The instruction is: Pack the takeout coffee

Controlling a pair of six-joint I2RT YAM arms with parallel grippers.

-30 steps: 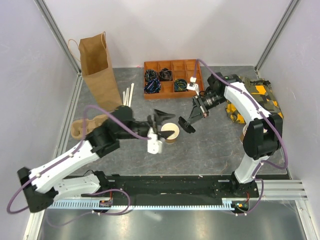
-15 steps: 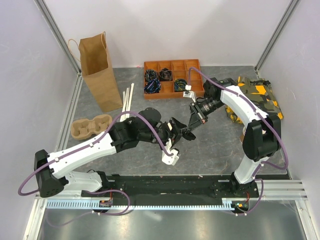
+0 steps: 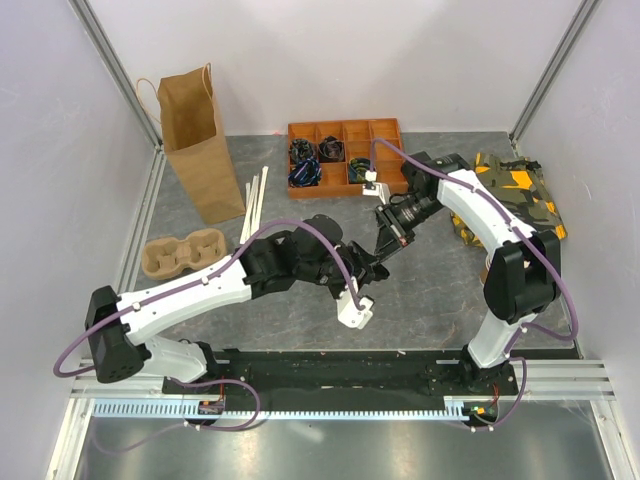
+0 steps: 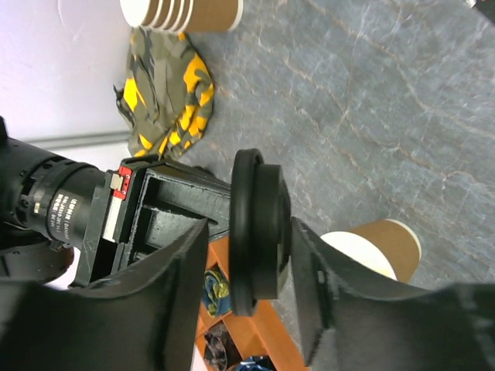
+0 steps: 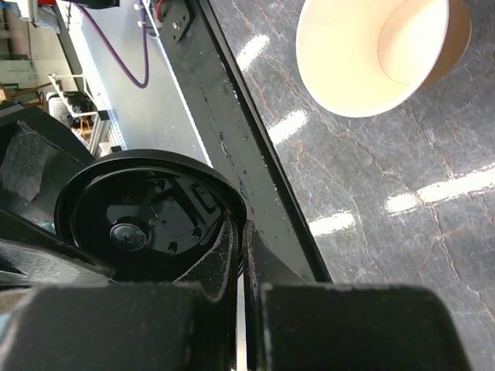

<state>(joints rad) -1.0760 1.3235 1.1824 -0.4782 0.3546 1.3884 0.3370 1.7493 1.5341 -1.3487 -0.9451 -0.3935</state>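
L gripper swung rt, now straddles lid.

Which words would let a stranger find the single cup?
On the grey table, near the round black plastic lid held aloft, stands a small tan kraft-paper cup. Unlike the nested stack of tan cups, it is alone, open and white inside.

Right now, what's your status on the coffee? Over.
Right gripper shut on black lid. Left gripper open, straddling the same lid. Cup upright on table, no lid yet. Nothing blocking its mouth.
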